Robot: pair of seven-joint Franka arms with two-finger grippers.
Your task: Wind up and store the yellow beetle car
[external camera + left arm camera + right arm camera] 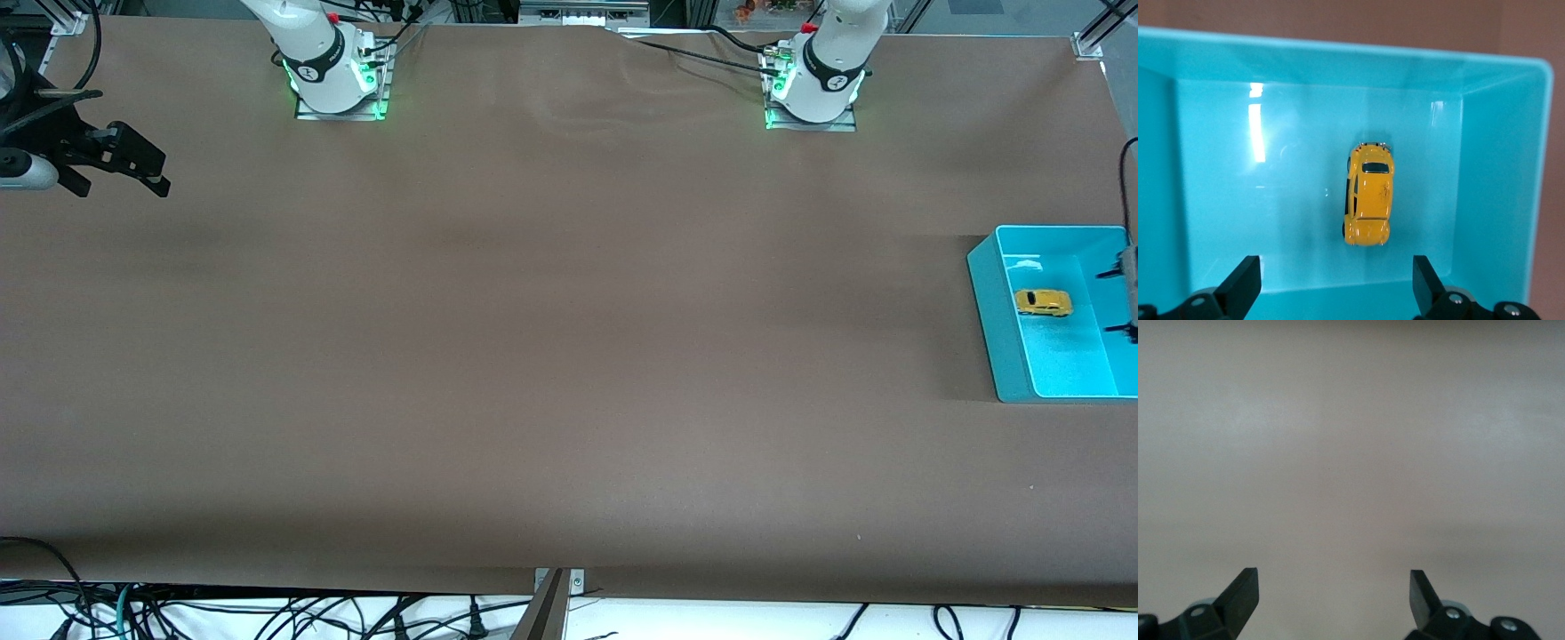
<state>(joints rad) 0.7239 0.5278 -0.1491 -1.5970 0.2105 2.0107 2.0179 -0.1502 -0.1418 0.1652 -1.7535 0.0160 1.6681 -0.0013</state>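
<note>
The yellow beetle car (1044, 302) lies on its wheels on the floor of a teal bin (985, 302) at the left arm's end of the table. In the left wrist view the car (1369, 195) sits in the middle of the bin (1501, 200). My left gripper (1108, 301) hangs over the bin, open and empty, its fingers spread wide and clear of the car (1336, 270). My right gripper (123, 187) waits above bare table at the right arm's end, open and empty, and its own view (1333, 581) shows only brown tabletop.
The brown table (551, 356) stretches between the two arm bases (338, 80) (813, 89). Cables hang below the table's edge nearest the front camera (267, 613).
</note>
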